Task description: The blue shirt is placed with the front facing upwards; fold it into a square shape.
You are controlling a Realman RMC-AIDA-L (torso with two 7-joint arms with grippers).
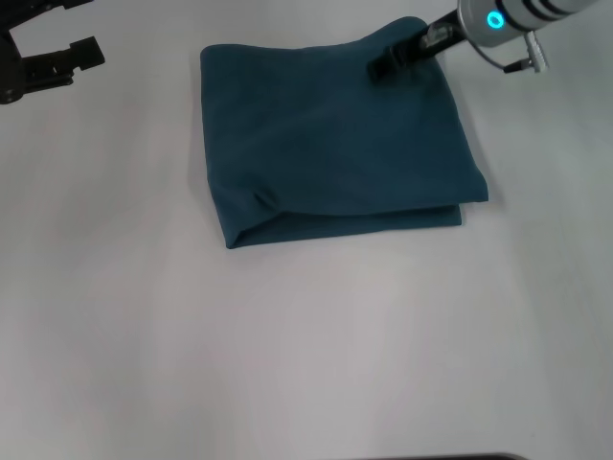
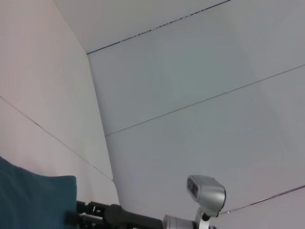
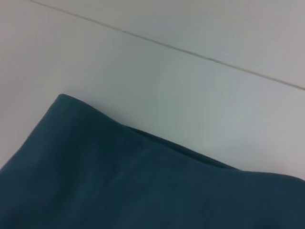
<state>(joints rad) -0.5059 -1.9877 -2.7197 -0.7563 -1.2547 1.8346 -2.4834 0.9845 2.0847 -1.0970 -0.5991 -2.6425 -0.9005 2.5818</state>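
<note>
The dark teal-blue soft cotton shirt (image 1: 335, 144) lies folded into a rough square on the white tabletop (image 1: 287, 364), nearer its far edge, with a lower layer peeking out along the near side. The right gripper (image 1: 383, 65) is at the shirt's far right corner, where the cloth lies smooth; whether its jaws pinch the fabric cannot be told. The left gripper (image 1: 57, 59) hovers over the tabletop's far left corner, well apart from the shirt, jaws spread wide and empty.

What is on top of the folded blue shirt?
Nothing; the right gripper is at the far right corner of the blue shirt, though whether its jaws pinch the fabric cannot be told. Its folded layers hide any chest lettering and the white table beneath.
</note>
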